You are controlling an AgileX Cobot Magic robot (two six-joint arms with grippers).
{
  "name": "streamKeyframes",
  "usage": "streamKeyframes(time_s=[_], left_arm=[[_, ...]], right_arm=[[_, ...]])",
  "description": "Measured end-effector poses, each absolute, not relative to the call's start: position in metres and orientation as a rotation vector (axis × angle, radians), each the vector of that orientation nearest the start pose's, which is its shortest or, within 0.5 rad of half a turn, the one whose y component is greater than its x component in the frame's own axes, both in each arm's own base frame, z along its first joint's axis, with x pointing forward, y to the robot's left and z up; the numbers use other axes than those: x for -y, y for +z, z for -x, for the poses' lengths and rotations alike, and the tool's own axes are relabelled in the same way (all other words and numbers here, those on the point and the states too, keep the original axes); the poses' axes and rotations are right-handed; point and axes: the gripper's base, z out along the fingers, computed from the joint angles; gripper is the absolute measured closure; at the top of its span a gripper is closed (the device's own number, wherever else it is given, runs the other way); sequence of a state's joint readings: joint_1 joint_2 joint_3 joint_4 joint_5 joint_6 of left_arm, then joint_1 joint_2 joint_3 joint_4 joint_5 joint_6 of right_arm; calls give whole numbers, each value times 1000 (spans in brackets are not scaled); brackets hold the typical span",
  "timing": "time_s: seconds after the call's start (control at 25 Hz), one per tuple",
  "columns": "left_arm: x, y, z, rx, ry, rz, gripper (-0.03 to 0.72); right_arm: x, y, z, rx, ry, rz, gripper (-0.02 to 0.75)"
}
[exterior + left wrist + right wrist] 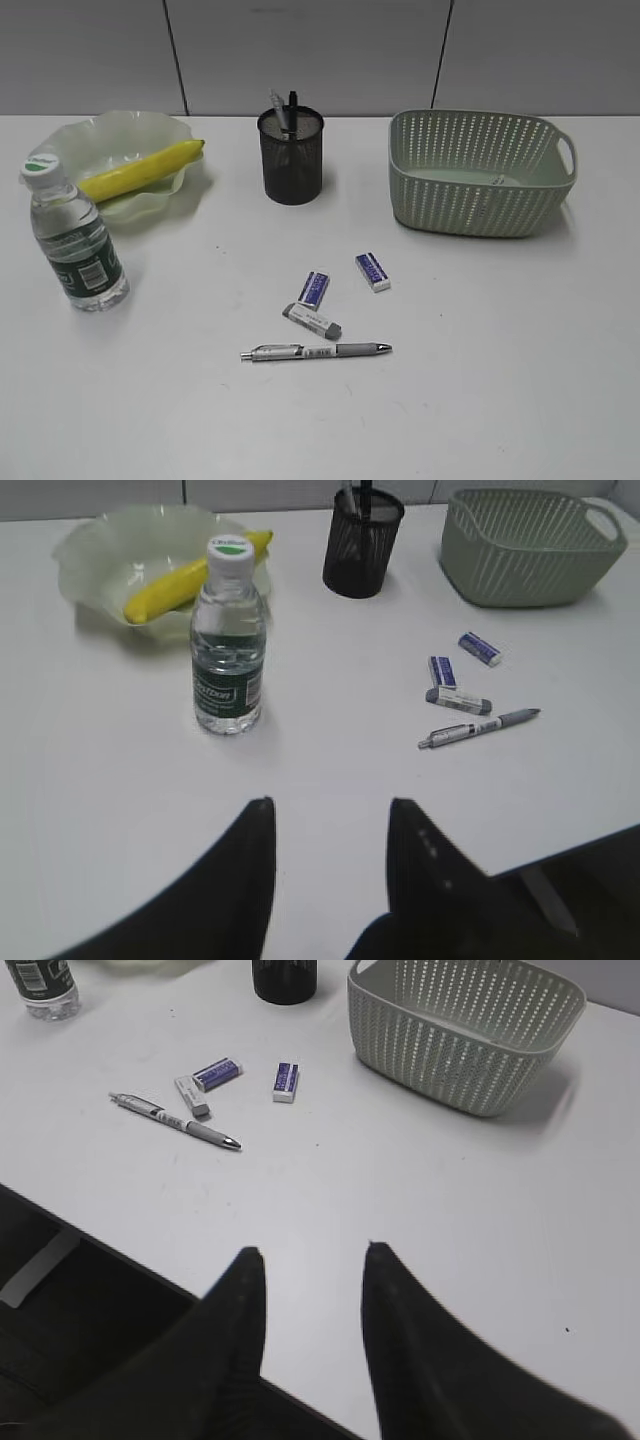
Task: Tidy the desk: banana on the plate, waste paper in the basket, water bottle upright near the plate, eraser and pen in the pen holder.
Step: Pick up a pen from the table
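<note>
Water bottle (pixel 75 243) stands upright at far left of the desk (pixel 480 400), white cap on, dark green label, just in front of the plate (pixel 70 140). Plate is pale green with wavy rim; banana (pixel 140 170) lies in it, tip poking over the right rim. Black mesh pen holder (pixel 291 157) at back centre, two pens already standing inside. In front of it, mid-desk, three erasers: blue-sleeved eraser (pixel 314 288), second blue eraser (pixel 373 271) to its right, grey eraser (pixel 311 321) just below the first. Grey click pen (pixel 316 351) lies flat just in front of the grey eraser, tip pointing right. Pale green perforated basket (pixel 482 172) at back right, a small pale object inside, too small to identify.

Left gripper (pixel 330 815) hovers high over bare desk in front of the bottle, jaws parted, nothing between them. Right gripper (pixel 313 1260) over the near desk edge, well short of the basket, jaws likewise apart and empty.
</note>
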State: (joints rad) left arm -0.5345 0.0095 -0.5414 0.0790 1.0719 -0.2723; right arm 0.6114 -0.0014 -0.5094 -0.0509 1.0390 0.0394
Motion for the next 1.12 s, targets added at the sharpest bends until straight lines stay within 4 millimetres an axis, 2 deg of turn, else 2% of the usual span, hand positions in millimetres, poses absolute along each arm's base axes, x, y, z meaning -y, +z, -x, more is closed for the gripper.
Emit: streamKeyframes(time_s=[0.24,0.4,0.48,0.68,0.92,1.0,1.12], left_arm=[[-12,288,6,-2000,-376,-310,423],[-12,288,6,-1994,-359,-329,427],[-12,288,6,-1993,-357,-331,428],[-12,288,6,-1993,-354,-332,432],[-12,288,6,-1991,-353,-334,432],[-12,288,6,-1990,-353,-334,432],[-12,288,6,-1989,-354,-334,432]], right_arm=[[-7,289,-9,-1995,401,587,462],[-31,305,-38,-1933,446,621,462],[-52,304,-60,-1954,436,731,462],[-111,290,-118,-2007,450,1155,462],[-174,275,-191,-1949,421,1618,462],[-195,271,-211,-1891,398,1742,462],[-227,255,-227,-1802,334,1926,462]])
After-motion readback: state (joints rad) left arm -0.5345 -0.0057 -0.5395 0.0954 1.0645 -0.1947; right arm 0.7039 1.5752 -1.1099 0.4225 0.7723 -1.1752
